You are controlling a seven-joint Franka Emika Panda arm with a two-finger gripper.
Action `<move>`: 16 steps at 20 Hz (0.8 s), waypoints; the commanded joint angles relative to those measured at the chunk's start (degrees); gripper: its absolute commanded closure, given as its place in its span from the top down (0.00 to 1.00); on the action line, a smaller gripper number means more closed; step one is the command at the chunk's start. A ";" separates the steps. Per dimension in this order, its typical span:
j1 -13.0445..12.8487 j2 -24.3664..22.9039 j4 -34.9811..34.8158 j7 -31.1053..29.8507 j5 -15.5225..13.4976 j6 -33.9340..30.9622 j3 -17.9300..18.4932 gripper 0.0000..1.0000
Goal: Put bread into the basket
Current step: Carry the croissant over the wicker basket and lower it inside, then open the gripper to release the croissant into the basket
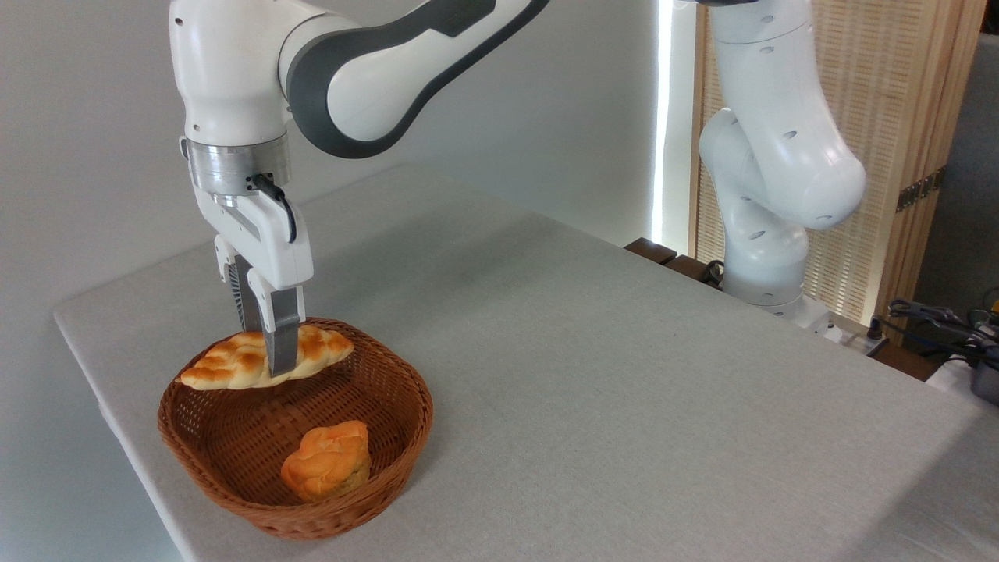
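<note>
1. Wicker basket [234, 460], reddish-brown, sits near the table's [624, 375] front-left corner. Thick braided rim, shallow walls, so entry from above is easy.
2. Gripper [269, 347] hangs vertical over the basket's back half, fingers clamped across the bread [226, 367] about mid-length. A mid grip probably keeps the loaf balanced: it hangs roughly level, left tip a little lower.
3. Bread is the long braided golden loaf. It is up around rim height, over the interior, not resting on the floor as far as I can tell. Its right end is close to the far rim; contact unclear.
4. Small orange bun [326, 460] already lies on the basket floor toward the front wall. Loaf is held over the back part, well apart from it, so there is free floor for the drop.
5. Judgement: transport looks done, release not yet. Next is a short lowering, then opening the fingers.
6. Risk: loaf spans nearly the basket's width, so a tip could hang on the rim.
</note>
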 commanded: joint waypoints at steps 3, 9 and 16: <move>-0.13 0.54 0.89 -1.12 0.69 0.80 -0.10 1.00; -0.13 0.45 0.98 -1.12 0.60 0.80 -0.10 1.00; 0.92 -3.41 3.53 -0.50 0.77 -7.34 1.83 1.00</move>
